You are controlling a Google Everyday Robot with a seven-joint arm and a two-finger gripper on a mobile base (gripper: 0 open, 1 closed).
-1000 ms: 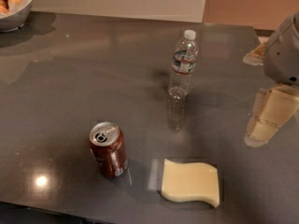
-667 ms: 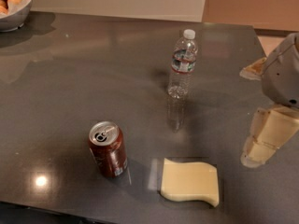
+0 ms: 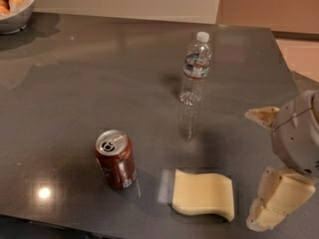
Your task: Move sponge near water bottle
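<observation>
The sponge [image 3: 203, 193], a flat pale yellow slab with wavy edges, lies on the dark table [image 3: 89, 83] near its front edge. The water bottle [image 3: 195, 68], clear with a white cap and a red-and-dark label, stands upright further back, well apart from the sponge. My gripper [image 3: 269, 159] hangs at the right edge of the view, to the right of the sponge and not touching it. Its cream fingers [image 3: 279, 198] are spread apart and hold nothing.
A dark red soda can [image 3: 115, 159] stands upright to the left of the sponge. A bowl of food [image 3: 15, 4] sits at the back left corner. The table's right edge runs close behind the gripper.
The gripper has come down and forward at the right side, closer to the sponge's level. The sponge, bottle and can have not moved.
</observation>
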